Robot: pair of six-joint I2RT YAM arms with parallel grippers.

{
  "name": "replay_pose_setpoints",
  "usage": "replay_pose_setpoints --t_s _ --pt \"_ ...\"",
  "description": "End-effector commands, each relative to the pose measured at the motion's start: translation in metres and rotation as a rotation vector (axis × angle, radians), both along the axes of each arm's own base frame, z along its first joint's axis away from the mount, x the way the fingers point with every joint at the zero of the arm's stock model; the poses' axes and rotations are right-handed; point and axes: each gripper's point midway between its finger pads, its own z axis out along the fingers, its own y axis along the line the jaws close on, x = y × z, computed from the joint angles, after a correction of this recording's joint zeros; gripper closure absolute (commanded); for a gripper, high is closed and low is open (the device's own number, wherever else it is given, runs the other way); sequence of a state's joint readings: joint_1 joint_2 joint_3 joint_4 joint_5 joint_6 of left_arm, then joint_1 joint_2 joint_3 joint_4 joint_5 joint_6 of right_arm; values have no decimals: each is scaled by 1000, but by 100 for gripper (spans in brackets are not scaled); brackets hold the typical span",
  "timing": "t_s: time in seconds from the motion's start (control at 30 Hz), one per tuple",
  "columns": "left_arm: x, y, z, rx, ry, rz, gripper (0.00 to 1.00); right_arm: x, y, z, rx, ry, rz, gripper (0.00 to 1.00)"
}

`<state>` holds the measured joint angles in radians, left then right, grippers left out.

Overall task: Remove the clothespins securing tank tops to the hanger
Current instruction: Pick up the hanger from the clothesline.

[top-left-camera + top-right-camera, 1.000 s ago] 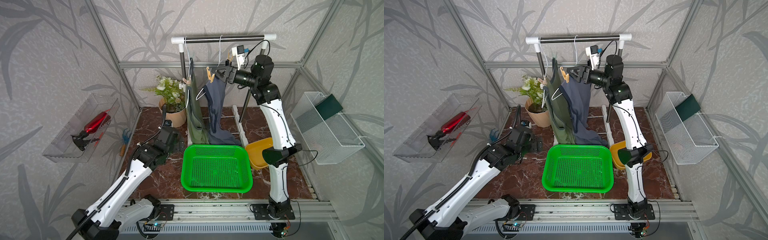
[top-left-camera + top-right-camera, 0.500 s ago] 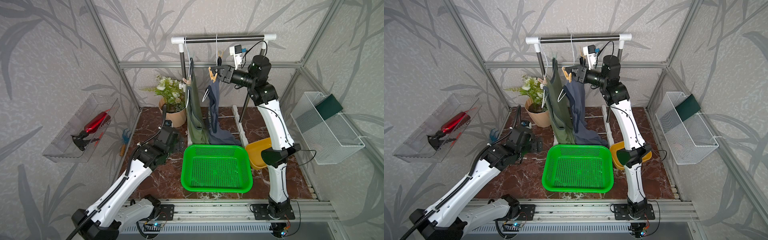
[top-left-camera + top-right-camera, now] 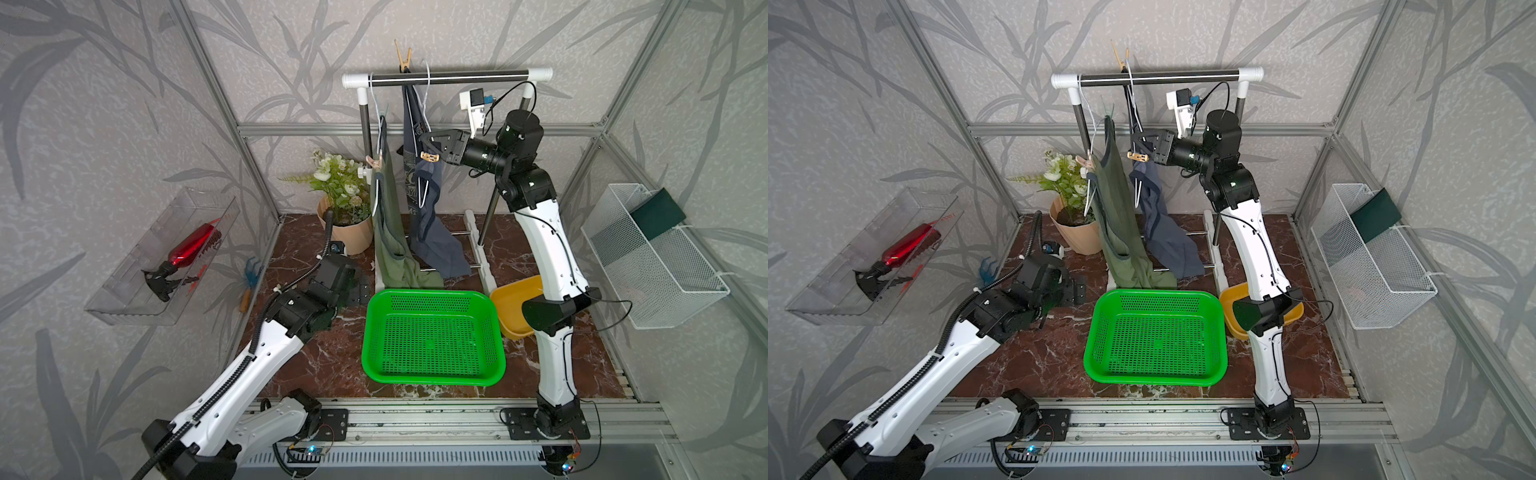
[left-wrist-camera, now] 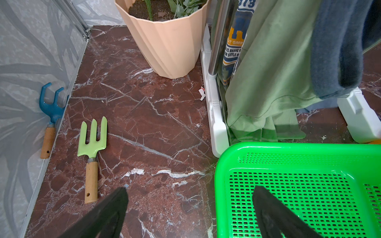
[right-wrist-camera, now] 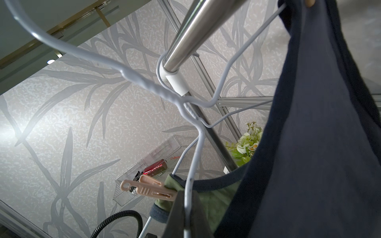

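The rack [image 3: 449, 76] stands at the back, and both tank tops hang from its bar. The olive green tank top [image 3: 388, 224] hangs nearer the plant [image 3: 338, 187]. Its bottom bunches on the floor just behind the green basket [image 3: 432, 297]. The navy tank top [image 3: 432, 232] hangs beside it on a tipped wire hanger [image 5: 191, 164], and one strap reaches up past the bar.

The right gripper [image 3: 426, 141] is up high by the navy top, and its fingers are closed tight. The hanger wire runs right along them in the right wrist view, but I cannot tell if they pinch the wire, the cloth or a pin. The left gripper [image 4: 190, 190] hangs well above the floor by the basket's corner. Its fingers are spread wide with nothing in them.

Four pins show in both top views, counting a green one on the olive top's far strap. The high clothespin [image 3: 402, 54] sticks up over the bar on the navy strap. The low clothespin [image 3: 430, 157] sits just under the right gripper's tips. The peach clothespin [image 3: 373, 161] is clipped on the olive top's shoulder, well apart from both grippers.
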<state>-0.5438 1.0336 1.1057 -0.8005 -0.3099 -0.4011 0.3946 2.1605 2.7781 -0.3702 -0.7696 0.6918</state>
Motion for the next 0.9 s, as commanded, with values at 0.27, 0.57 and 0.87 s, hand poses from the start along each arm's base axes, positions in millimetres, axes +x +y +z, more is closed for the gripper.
replay_pose_setpoints --t_s 0.27,0.57,0.87 --pt "-9 -9 11 -51 6 -45 4 -55 -14 71 93 -230 61 99" --pt "-22 -4 28 -66 -25 -59 4 -81 -17 68 41 -236 117 100" --pt "-43 13 24 -13 9 -61 4 -109 -30 63 13 -260 100 100"
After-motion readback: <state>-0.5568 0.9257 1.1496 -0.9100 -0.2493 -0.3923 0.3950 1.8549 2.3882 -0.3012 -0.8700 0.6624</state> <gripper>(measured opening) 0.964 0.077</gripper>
